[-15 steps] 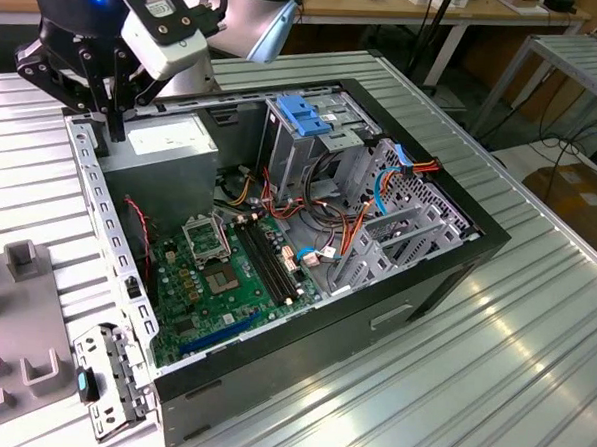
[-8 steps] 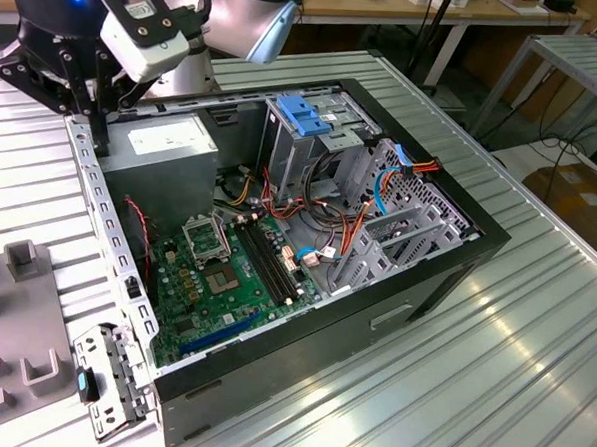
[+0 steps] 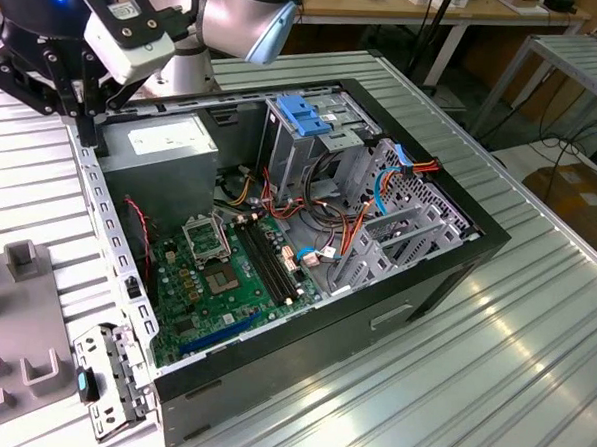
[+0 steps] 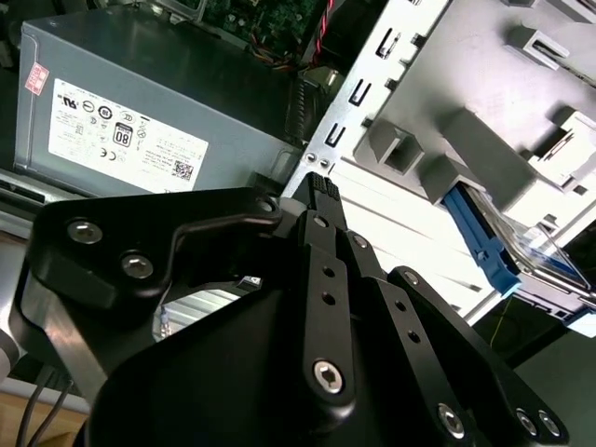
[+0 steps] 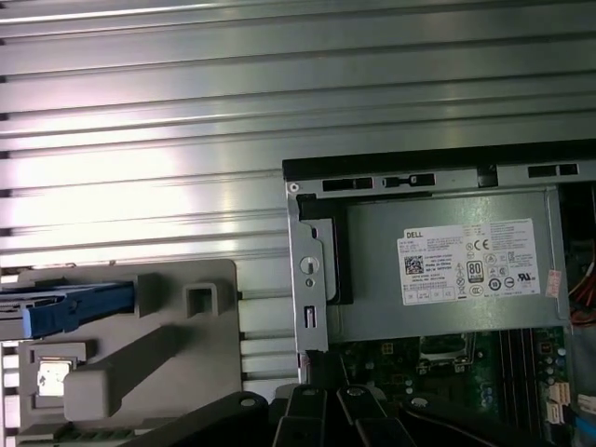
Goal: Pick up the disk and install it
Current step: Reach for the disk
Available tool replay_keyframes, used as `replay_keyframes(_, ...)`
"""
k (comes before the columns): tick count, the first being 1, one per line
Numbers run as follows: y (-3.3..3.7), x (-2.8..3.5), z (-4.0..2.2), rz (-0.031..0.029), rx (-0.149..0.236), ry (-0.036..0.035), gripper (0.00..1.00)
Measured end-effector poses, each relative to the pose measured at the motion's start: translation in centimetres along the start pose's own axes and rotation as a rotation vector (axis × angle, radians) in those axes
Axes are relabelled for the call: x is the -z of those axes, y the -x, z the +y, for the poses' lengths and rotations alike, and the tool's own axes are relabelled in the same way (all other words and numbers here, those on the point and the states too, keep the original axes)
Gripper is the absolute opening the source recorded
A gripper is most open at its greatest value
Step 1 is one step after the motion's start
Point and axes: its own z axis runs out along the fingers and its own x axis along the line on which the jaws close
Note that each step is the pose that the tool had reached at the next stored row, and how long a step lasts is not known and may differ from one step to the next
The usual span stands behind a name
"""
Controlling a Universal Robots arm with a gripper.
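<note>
The claw (image 4: 321,191) hangs with fingers drawn together on nothing, over the rim of the open computer case (image 3: 374,318) by the power supply (image 5: 438,270). The disk (image 5: 74,305), blue rail showing, sits in a grey holder (image 5: 177,335) on the ribbed surface (image 5: 140,140) just beside that case, apart from the claw.

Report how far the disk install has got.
Done: nothing that shows; the disk rests at the grey holder beside the computer case. In hand: the gripper hangs by the case's edge near the power supply, apart from the disk. Left: picking the disk up and installing it.
</note>
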Motion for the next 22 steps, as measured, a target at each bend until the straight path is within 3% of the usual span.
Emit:
replay_keyframes(12,-0.10,0.01,-0.01,0.0010,0.000,-0.0002,0.11)
replay_keyframes(22,-0.90,0.01,-0.07,0.0010,0.000,-0.0002,0.11)
